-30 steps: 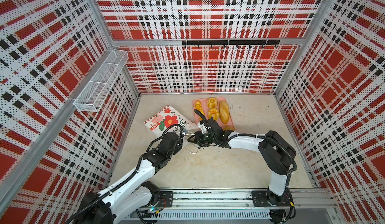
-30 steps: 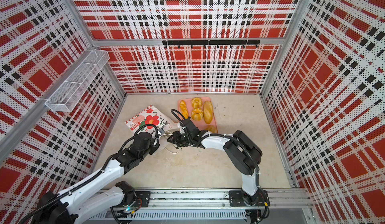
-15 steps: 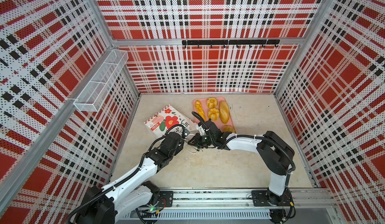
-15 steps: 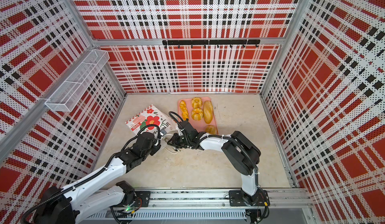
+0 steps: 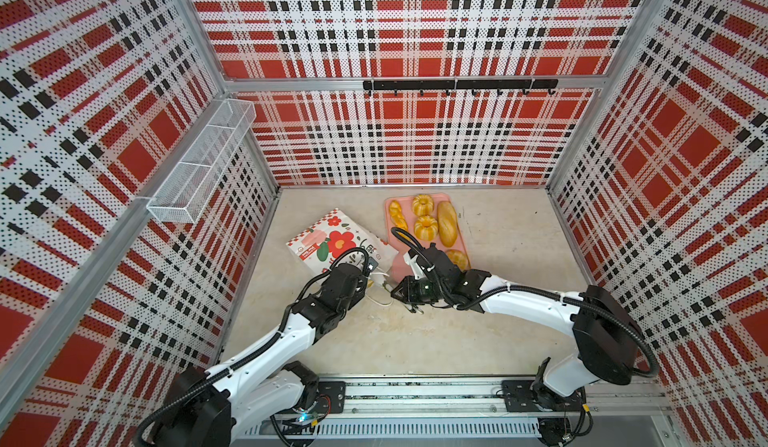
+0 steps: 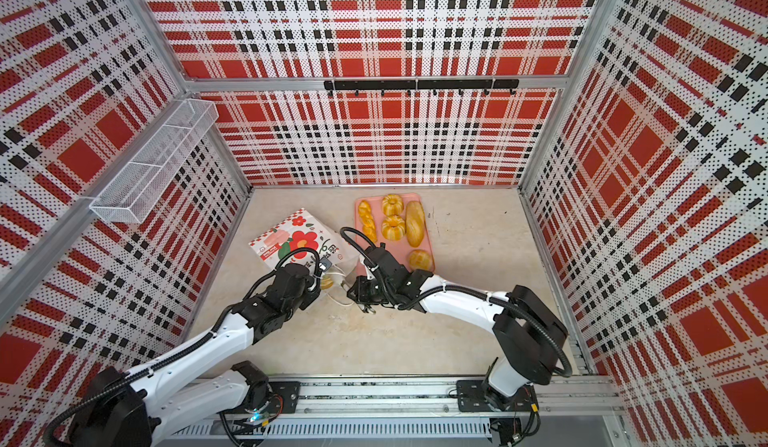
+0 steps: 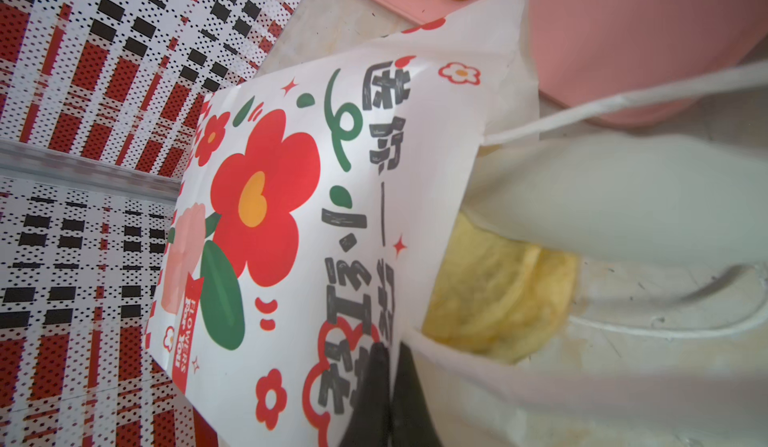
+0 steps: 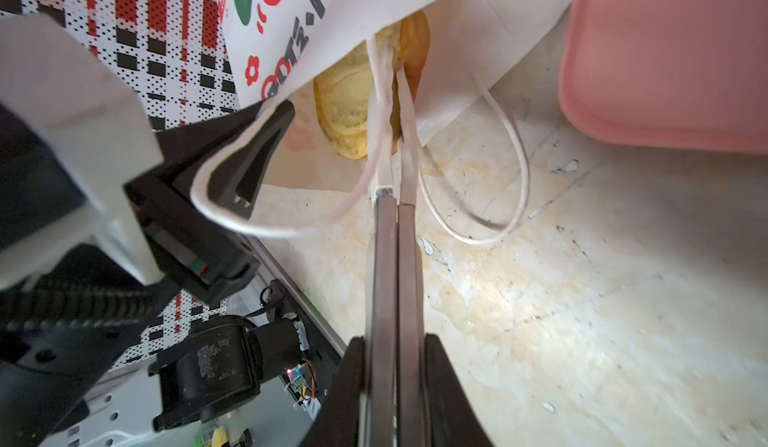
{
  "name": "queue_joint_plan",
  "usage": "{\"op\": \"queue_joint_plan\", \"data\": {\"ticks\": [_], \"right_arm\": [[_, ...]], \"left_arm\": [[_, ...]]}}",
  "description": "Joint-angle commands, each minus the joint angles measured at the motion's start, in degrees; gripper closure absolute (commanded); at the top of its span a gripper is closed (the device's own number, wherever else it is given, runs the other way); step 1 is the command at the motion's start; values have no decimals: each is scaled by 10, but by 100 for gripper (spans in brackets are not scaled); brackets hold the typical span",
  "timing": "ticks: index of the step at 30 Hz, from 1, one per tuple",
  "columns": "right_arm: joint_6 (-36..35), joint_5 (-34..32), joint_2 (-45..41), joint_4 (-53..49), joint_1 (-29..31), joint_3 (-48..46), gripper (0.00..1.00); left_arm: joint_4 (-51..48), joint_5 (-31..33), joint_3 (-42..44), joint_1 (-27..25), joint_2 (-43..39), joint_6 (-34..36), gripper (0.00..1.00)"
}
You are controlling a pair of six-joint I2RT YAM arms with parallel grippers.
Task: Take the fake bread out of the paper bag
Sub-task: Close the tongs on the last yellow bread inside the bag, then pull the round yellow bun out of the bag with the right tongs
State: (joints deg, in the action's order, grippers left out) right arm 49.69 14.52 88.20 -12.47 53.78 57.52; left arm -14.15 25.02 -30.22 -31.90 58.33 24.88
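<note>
1. the paper bag (image 5: pixel 332 241) lies on its side on the floor, at about 10 o'clock from the floor's middle in both top views. its broad flowered face is up and its mouth is turned toward 5 o'clock.
2. two pieces of the fake bread show in the mouth: a pale striped roll (image 8: pixel 345 104) under the upper lip, and a browner bun (image 8: pixel 413 45) just beside it, deeper in.
3. the pink tray (image 8: pixel 665 70) sits just beside the bag, at its 3 o'clock. it holds a braid (image 5: pixel 397 216), a far fluted ring (image 5: pixel 422 204), a near fluted ring (image 5: pixel 425 228), a long loaf (image 5: pixel 447 223) and a round bun (image 5: pixel 457 258).
4. a white mesh basket (image 5: pixel 199 166) hangs on the wall at 10 o'clock, split into compartments.
5. the left gripper (image 7: pixel 388 349) is clamped tight on the upper lip of the bag's mouth, with the paper pinched between its black fingers. one cord handle (image 8: pixel 232 212) drapes over a finger.
6. the right gripper (image 8: pixel 392 66) holds long thin tongs pressed together, tips inside the mouth between the roll and the browner bun. whether they have nipped either one i cannot tell. the other cord handle (image 8: pixel 498 199) lies slack on the floor.
7. hard to make out:
   - the bag's inside past the mouth is hidden, so the count of bread within cannot be told.
   - in both top views the right arm covers the tray's near corner and part of the round bun.
   - the left wrist view cuts off the tray's bread at the frame edge.
</note>
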Motion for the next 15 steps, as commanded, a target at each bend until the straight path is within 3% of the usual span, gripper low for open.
{"op": "queue_joint_plan", "data": {"ticks": [1,9,15], "right_arm": [[-38,-41,-49,-54,10,1,100],[-86,-126,-144,-228,14,19,100],[-169,-281,-140,-383,15,116,100]], "left_arm": [[5,14,-4,13,-8,-14,100],[9,24,-5,32,-19,-20,100],[9,21,-6,33,-19,-18,100]]}}
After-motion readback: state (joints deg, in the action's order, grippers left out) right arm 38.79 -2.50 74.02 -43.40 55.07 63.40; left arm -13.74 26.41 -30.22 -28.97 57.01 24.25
